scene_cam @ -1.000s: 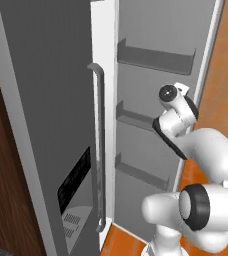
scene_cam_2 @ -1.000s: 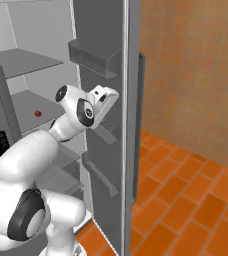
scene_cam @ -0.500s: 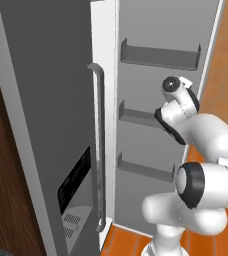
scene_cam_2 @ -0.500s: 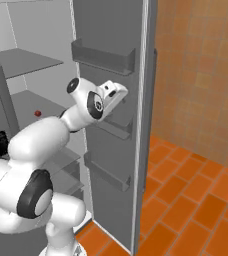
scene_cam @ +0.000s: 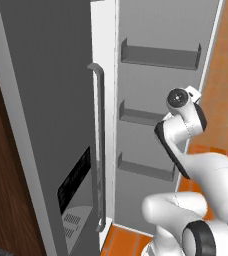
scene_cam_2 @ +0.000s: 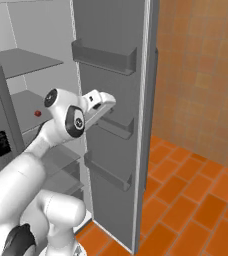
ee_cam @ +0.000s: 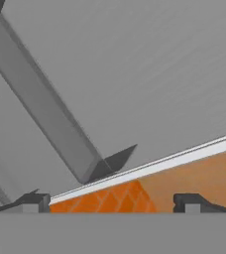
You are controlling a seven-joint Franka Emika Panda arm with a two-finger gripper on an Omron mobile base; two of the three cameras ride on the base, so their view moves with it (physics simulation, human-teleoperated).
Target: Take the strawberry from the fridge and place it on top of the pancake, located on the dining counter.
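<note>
The fridge [scene_cam: 46, 100] has its left door closed and its right door [scene_cam_2: 111, 30] swung wide open. Inside, the strawberry [scene_cam_2: 37, 113] is a tiny red dot on a middle shelf at the left. My gripper [scene_cam_2: 105, 102] is open and empty, a short way off the open door's inner face by its middle bin [scene_cam_2: 117, 129], well to the right of the berry. In the hand view the gripper [ee_cam: 112, 203] faces the grey door panel, one slanted bin [ee_cam: 45, 109] and the door's white edge. The pancake and the dining counter are out of view.
The closed door carries a long vertical handle [scene_cam: 99, 150] and a black dispenser panel [scene_cam: 73, 177]. Three bins line the open door [scene_cam: 161, 55]. Dark wood cabinet [scene_cam: 1, 200] stands at the left; orange tiled floor [scene_cam_2: 186, 190] and wall [scene_cam_2: 206, 75] lie to the right.
The right door has swung further open. My arm has drawn back from it, the hand now clear of the door's inner face with its jaws wide.
</note>
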